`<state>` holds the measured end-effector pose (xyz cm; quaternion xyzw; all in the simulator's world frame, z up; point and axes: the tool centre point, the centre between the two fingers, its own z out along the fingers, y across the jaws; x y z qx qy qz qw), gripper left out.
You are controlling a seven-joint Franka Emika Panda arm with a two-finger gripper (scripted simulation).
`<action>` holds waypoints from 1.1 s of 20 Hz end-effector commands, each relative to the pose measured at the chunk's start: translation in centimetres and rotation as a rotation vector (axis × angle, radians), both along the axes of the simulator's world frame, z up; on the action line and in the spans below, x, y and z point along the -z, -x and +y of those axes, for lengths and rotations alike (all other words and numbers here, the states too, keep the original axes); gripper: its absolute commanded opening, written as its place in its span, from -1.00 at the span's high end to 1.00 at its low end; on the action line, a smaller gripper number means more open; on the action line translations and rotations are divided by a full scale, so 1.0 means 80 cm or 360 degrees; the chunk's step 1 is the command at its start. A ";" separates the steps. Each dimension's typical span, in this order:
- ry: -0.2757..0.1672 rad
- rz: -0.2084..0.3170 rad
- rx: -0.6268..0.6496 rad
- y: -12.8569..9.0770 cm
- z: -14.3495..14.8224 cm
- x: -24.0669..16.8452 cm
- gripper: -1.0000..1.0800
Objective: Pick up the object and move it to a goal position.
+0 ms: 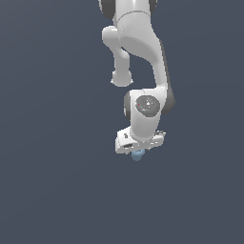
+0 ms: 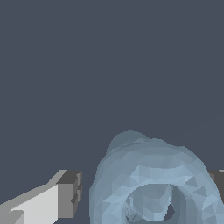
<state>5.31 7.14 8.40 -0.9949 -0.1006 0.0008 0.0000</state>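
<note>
Grey-blue backdrop: uniform dark slate surface fills both views; no edge or seam of it shows.

My arm: white segmented links with dark grey joint bands, descending from the top of the exterior view; a round joint cap sits on the wrist housing above my hand.

My gripper: white flat body, tilted slightly, at the lowest end of my arm in the exterior view. The fingers themselves are mostly hidden there beneath the body.

My fingers: in the wrist view one white finger with a dark grey pad shows on one side of the object, with a gap of backdrop between pad and object. A second dark pad is only just visible at the opposite frame edge, right against the object's outline. Jaws stand spread, one to each side of the object. Whether either pad presses on the object: I cannot tell.

Object: light-blue, faceted, rounded knob with a ring-shaped opening facing the wrist camera. It sits between my fingers, closer to the far pad. In the exterior view it shows as a small pale-blue blob protruding just below my gripper body, much smaller than the gripper. Whether it rests on a surface or is lifted: I cannot tell.
</note>
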 end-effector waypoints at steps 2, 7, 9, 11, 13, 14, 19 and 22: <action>0.0000 -0.0003 0.0000 -0.001 0.000 0.000 1.00; 0.0000 -0.0003 0.0000 -0.001 0.000 0.000 1.00; 0.0000 -0.0003 0.0000 -0.001 0.000 0.000 1.00; 0.0000 -0.0003 0.0000 -0.001 0.000 0.000 1.00; 0.0000 -0.0003 0.0000 -0.001 0.001 -0.002 1.00; 0.0000 -0.0003 0.0000 -0.002 0.002 -0.003 1.00; 0.0000 -0.0003 0.0000 -0.009 0.012 -0.022 1.00; 0.0000 -0.0003 0.0000 -0.015 0.022 -0.040 1.00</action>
